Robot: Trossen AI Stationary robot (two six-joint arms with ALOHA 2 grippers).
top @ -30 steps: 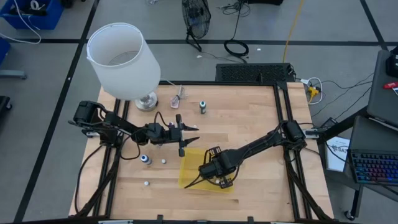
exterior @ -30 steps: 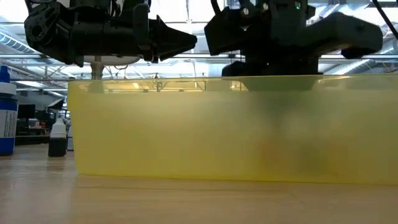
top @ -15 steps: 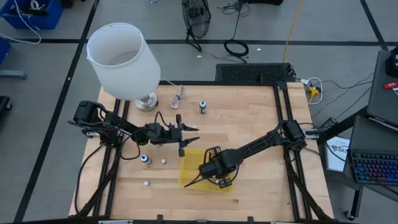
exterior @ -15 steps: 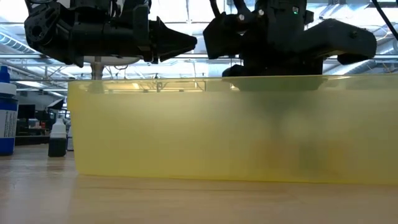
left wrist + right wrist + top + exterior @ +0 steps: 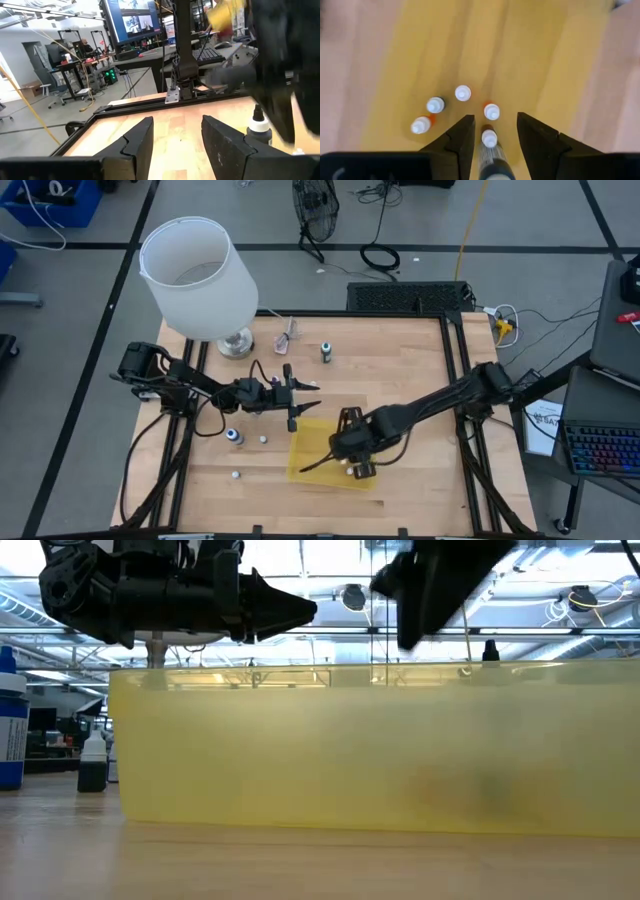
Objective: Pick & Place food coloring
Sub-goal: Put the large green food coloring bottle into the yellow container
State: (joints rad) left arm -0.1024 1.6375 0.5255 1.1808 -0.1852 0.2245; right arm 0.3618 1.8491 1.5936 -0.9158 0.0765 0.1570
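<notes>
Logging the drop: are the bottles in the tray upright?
Upright: the bottles show round white caps from above inside the yellow tray.

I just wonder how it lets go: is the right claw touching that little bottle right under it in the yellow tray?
Apart. The right wrist view shows the right gripper open above the bottle, with tray showing between the cap and both fingers.
</notes>
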